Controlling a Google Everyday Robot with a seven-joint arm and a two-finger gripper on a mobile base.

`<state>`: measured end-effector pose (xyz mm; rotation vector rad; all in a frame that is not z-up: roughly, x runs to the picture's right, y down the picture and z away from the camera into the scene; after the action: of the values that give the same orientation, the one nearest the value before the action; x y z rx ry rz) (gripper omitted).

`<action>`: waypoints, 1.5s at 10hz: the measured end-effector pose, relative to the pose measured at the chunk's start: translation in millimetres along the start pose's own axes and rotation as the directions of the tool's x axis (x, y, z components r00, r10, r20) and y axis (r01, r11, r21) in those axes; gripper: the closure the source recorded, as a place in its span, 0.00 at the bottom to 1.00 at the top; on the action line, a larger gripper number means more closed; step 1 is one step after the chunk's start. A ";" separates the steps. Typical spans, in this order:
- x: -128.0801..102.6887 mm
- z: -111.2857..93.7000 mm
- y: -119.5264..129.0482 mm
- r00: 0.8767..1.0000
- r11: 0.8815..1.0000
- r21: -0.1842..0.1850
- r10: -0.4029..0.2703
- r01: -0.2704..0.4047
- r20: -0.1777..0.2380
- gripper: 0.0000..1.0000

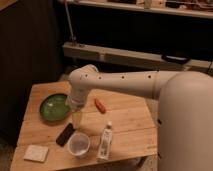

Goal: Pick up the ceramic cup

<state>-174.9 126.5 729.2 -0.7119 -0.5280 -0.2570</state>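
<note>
The ceramic cup (79, 143) is small, round and pale greyish-white. It stands near the front edge of the wooden table (125, 125). My gripper (76, 119) hangs from the white arm (120, 82) just behind and above the cup, between it and the green bowl (54, 107). It holds nothing that I can see.
A black flat object (65, 134) lies left of the cup. A slim clear bottle with a white cap (105, 141) lies to its right. A small orange-red item (100, 105) lies mid-table. A pale square pad (36, 153) sits at the front left corner. A dark shelf unit stands behind.
</note>
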 end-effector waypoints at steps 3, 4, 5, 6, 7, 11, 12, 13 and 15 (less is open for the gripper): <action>7.1 1.5 13.7 1.000 1.000 -0.002 0.017 -0.017 0.001 0.20; 6.1 3.4 14.8 1.000 1.000 -0.006 0.015 -0.015 0.002 0.20; 4.2 6.1 17.4 1.000 1.000 -0.008 0.014 -0.014 0.005 0.20; 4.7 7.9 19.3 1.000 1.000 -0.009 0.015 -0.015 0.006 0.20; 4.7 10.2 21.2 1.000 1.000 -0.011 0.015 -0.015 0.007 0.20; 4.4 13.9 30.2 1.000 1.000 -0.017 0.014 -0.014 0.013 0.20; 5.3 15.2 31.9 1.000 1.000 -0.019 0.016 -0.015 0.014 0.20; 6.5 16.9 33.6 1.000 1.000 -0.021 0.016 -0.016 0.015 0.20; 6.6 18.7 37.7 1.000 1.000 -0.025 0.014 -0.014 0.017 0.20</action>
<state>-161.3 166.5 723.9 -0.7424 -0.5367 -0.2451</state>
